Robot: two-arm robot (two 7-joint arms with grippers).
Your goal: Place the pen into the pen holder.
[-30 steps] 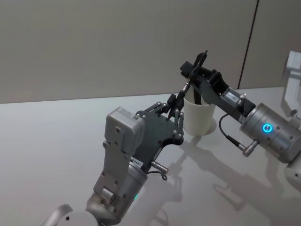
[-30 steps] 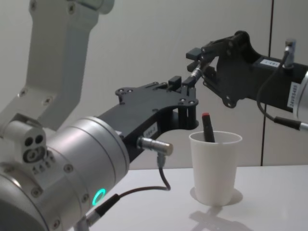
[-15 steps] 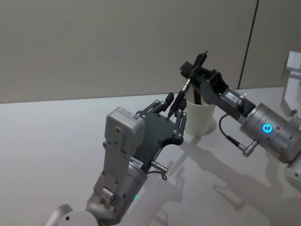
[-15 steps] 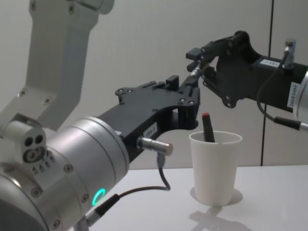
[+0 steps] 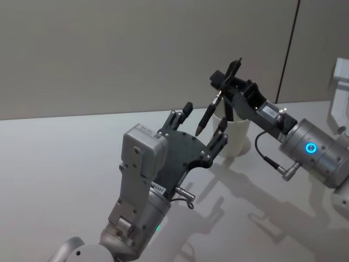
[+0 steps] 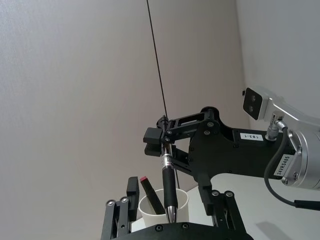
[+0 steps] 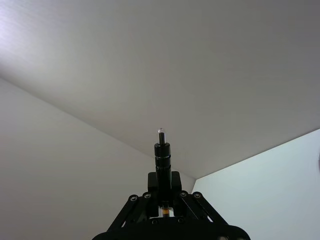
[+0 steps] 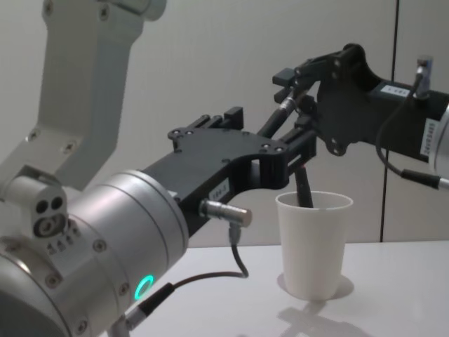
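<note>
Right tool (image 5: pixel 224 83) gripping slim black pen (image 5: pixel 208 114)

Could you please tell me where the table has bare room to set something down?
The table is bare left of the left gripper and in front of the pen holder. It is crowded above the cup, where the right gripper holds the pen.

The pen (image 5: pixel 208 115) is black and slim with a silver band, tilted tip-down, clamped at its upper end in the right end effector (image 5: pixel 222 89). The pen holder (image 8: pixel 313 244), a plain white paper cup, stands upright on the bench just below it, a red-capped dark pen (image 6: pixel 150 193) leaning inside.
</note>
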